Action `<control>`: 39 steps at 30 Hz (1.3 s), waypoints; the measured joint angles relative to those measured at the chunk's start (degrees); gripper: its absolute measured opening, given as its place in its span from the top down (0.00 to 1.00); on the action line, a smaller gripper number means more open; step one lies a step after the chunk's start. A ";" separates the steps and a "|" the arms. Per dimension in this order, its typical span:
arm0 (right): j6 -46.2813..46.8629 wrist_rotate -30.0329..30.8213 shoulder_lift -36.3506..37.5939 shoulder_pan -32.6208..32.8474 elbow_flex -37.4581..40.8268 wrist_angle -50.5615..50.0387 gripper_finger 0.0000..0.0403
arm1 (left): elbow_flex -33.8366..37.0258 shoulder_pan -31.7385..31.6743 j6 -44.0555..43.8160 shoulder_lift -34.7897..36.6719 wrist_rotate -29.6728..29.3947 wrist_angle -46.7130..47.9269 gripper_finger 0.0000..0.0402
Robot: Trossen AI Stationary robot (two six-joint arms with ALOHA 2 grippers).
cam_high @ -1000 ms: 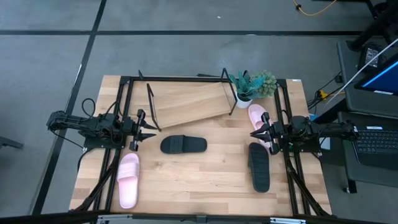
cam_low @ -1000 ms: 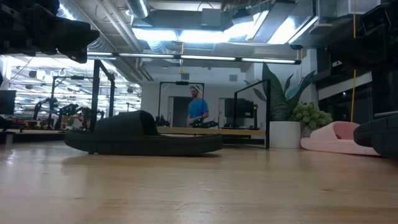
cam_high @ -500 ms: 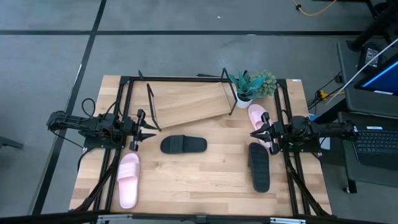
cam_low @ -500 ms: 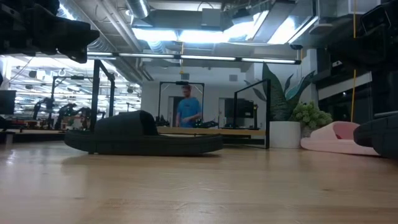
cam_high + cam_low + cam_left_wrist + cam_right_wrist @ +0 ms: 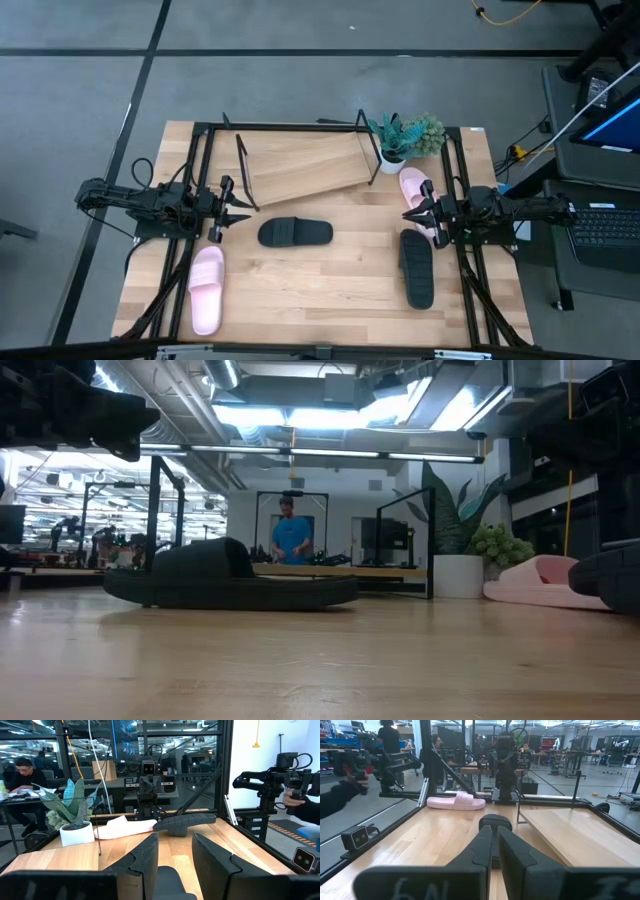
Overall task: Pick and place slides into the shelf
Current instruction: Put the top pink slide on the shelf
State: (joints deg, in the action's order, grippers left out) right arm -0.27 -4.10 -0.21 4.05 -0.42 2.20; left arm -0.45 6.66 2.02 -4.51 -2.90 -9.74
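Seen from above, the four slides lie loose on the table and none sits on the shelf, whose tilted board stands bare at twelve o'clock of the tabletop. One black slide lies crosswise near the centre, just below the shelf's front edge; the other black slide lies lengthwise at four o'clock, and a pink slide rests at two o'clock, partly under the right arm. The second pink slide lies lengthwise at eight o'clock. A potted plant stands at one o'clock, touching or just beside the shelf's right wire frame. The left gripper hovers at nine o'clock, its fingers parted with a clear gap and nothing between them, as the left wrist view shows. The right gripper hangs at three o'clock over the pink slide's heel; the right wrist view shows its fingers drawn nearly together, empty. Only the low view shows the central black slide's raised strap side-on, and a person in a blue top standing far behind the table. The wrist views alone show a hand at each table side, holding a dark rig. Open wood stretches along the table's six o'clock edge and between the two arms.
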 joint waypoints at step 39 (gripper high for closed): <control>-1.48 7.76 -4.73 -0.02 -9.46 -5.09 0.99 | -10.61 -0.89 0.02 -6.89 -12.16 11.13 1.00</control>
State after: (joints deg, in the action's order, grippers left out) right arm -1.75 3.67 -4.93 4.03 -9.88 -2.89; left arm -11.06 5.77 2.04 -11.40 -15.06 1.39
